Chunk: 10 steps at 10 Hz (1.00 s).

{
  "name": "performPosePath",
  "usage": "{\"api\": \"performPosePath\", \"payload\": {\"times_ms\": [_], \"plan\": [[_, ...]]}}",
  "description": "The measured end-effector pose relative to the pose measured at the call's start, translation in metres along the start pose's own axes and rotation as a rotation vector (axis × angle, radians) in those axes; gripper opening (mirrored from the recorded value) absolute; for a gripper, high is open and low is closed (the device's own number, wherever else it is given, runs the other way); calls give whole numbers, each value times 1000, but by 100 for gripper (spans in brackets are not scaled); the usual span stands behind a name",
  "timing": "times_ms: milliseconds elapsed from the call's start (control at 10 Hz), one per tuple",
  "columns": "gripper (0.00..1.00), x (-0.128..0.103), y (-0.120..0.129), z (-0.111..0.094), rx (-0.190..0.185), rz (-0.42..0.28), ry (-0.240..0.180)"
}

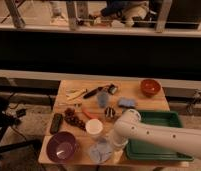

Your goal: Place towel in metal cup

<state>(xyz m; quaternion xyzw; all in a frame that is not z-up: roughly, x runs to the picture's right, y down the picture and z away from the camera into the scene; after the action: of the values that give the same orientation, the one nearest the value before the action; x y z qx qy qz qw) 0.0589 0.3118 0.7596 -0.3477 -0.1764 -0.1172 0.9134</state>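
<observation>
A pale blue towel point(99, 150) lies crumpled on the wooden table point(159, 103) near its front edge. My white arm reaches in from the lower right, and the gripper point(113, 143) is at its end, right over the towel's right side. A small shiny metal cup point(110, 112) stands near the middle of the table, behind the arm's end. A white cup point(94, 128) stands just behind the towel.
A purple bowl point(61, 146) sits front left and a green tray point(155, 134) front right, under my arm. A red bowl point(150, 87) is at the back right. A blue sponge point(126, 102), a black remote point(56, 122), utensils point(76, 94) and small items lie between.
</observation>
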Motion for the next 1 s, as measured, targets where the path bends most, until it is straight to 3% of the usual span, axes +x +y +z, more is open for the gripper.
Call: {"api": "performPosePath", "payload": {"times_ms": [500, 800, 1000], "plan": [[80, 2, -1, 2, -3, -1, -5], [78, 3, 1, 8, -26, -14, 7], [62, 3, 0, 10, -27, -19, 9]]}}
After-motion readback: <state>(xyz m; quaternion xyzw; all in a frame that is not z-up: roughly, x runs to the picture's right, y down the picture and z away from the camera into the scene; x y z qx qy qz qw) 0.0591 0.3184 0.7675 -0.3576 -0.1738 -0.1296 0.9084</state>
